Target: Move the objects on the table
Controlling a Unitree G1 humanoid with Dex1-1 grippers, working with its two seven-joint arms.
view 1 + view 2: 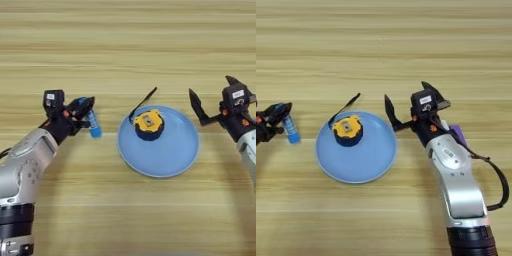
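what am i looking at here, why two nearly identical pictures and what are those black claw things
Both pictures come from one stereo camera on a humanoid robot's head, looking down on a wooden table. One is its left eye, the other its right, so the scene is the same, only shifted sideways.

The claws are the robot's two pincers, each with two black fingers. The left pincer is closed on a small blue tube, whose lower end sits at the table surface. The right pincer is open and holds nothing, just right of a light-blue plate.

On the plate lies a round yellow-and-black tape measure, its black strap reaching past the rim. Something purple peeks from behind the right arm; I cannot tell what.
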